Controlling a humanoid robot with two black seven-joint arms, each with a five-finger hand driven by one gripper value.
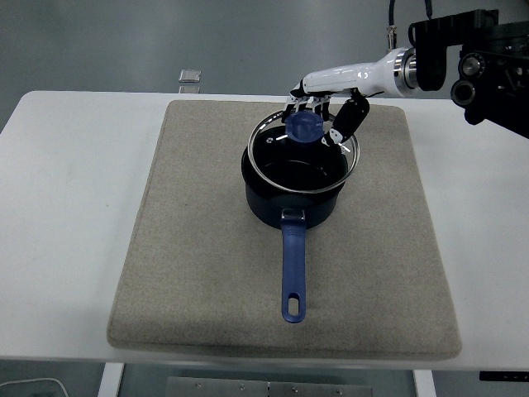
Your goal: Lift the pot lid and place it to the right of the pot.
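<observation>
A dark blue pot (291, 195) with a long blue handle (293, 273) stands on the beige mat (198, 248). Its glass lid (269, 161) with a blue knob (303, 126) hangs just above the pot's rim, tilted and shifted a little to the right. My right hand (324, 114) reaches in from the right edge, its white-backed fingers curled around the knob. The left arm does not show.
A small grey object (190, 76) sits past the white table's far edge, beyond the mat's far left corner. Bare mat stretches to the right of the pot (397, 215) and toward the near edge.
</observation>
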